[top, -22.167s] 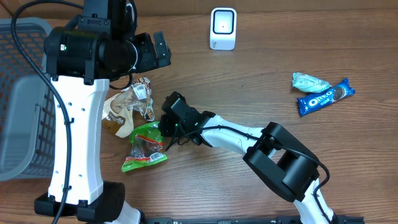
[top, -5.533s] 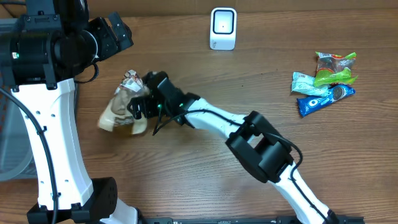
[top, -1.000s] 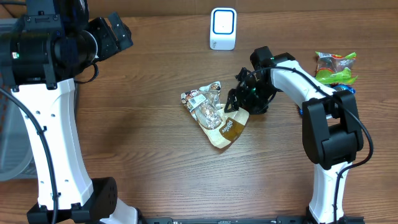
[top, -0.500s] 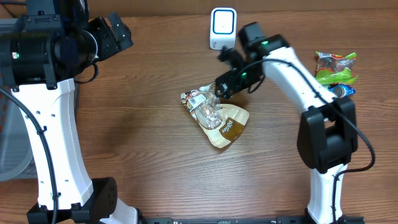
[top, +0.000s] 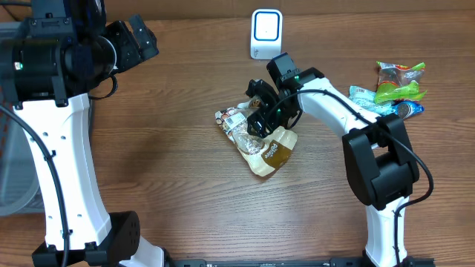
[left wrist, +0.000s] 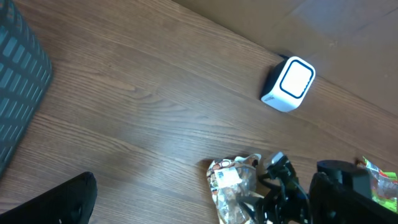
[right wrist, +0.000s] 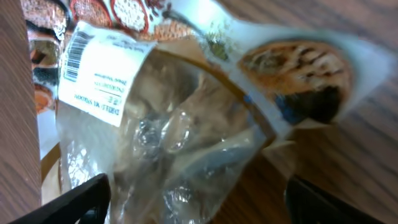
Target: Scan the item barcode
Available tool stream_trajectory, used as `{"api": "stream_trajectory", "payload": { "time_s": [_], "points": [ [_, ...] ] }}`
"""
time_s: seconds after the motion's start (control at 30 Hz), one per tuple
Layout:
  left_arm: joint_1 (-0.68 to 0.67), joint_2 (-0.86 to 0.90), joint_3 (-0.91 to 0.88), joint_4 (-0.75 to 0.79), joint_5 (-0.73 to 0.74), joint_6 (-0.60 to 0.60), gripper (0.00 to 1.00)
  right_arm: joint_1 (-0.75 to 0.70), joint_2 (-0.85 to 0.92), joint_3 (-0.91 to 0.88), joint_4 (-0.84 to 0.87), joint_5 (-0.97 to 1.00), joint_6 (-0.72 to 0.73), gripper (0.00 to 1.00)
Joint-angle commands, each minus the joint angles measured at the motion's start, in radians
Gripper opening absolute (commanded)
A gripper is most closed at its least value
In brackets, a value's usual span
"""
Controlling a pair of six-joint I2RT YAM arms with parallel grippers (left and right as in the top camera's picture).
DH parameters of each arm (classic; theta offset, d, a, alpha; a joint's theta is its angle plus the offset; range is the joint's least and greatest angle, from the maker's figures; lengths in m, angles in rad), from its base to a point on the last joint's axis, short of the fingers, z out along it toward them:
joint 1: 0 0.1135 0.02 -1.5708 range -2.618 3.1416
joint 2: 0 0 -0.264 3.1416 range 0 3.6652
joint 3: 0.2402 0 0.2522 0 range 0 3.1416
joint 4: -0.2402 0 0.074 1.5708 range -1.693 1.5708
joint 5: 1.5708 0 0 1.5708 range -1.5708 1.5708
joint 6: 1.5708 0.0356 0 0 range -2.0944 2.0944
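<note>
- As I look down from overhead, the snack bag lies flat near the middle of the counter. Its tan end points to 5 o'clock, and its white barcode label faces up at the 10 o'clock end.
- The right arm reaches in from 3 o'clock, with the right jaws hanging over the bag's far half.
- From the right wrist, the fingers stand spread wide, with the clear plastic and the label between and beneath them. I cannot tell whether they touch the bag.
- Out at 2 o'clock, a pile of wrappers sits well apart from the bag.
- At 9 o'clock, a grey basket sits at the counter's edge, behind the left arm.
- The left jaws are at 10 o'clock, spread and holding nothing.
- Farthest off, at 12 o'clock, the white scanner stands apart from the bag.
</note>
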Motion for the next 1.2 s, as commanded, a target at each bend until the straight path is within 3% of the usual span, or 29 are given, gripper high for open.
{"api": "stream_trajectory", "payload": {
  "time_s": [0.0, 0.13, 0.23, 0.37, 0.6, 0.73, 1.03, 1.17],
  "points": [
    [0.000, 0.001, 0.000, 0.002, -0.010, -0.013, 0.99, -0.003, 0.000, -0.083, 0.075, -0.013, 0.022, 0.79],
    [0.000, 0.001, 0.000, 0.002, -0.010, -0.013, 1.00, -0.004, 0.000, -0.130, 0.098, -0.013, 0.026, 0.54],
    [0.000, 0.001, 0.000, 0.002, -0.010, -0.013, 1.00, -0.005, -0.001, -0.128, 0.091, -0.013, 0.031, 0.23],
    [0.000, 0.001, 0.000, 0.002, -0.010, -0.013, 1.00, -0.010, -0.001, -0.107, 0.067, -0.016, 0.053, 0.09],
    [0.000, 0.001, 0.000, 0.002, -0.010, -0.013, 1.00, -0.057, -0.041, 0.097, -0.124, -0.182, 0.067, 0.06],
    [0.000, 0.001, 0.000, 0.002, -0.010, -0.013, 1.00, -0.080, -0.105, 0.210, -0.205, -0.294, 0.004, 0.04],
    [0.000, 0.001, 0.000, 0.002, -0.010, -0.013, 1.00, -0.088, -0.362, 0.245, -0.187, -0.283, -0.013, 0.04],
    [0.000, 0.001, 0.000, 0.002, -0.010, -0.013, 1.00, -0.105, -0.382, 0.245, -0.194, -0.264, -0.012, 0.04]
  ]
}}
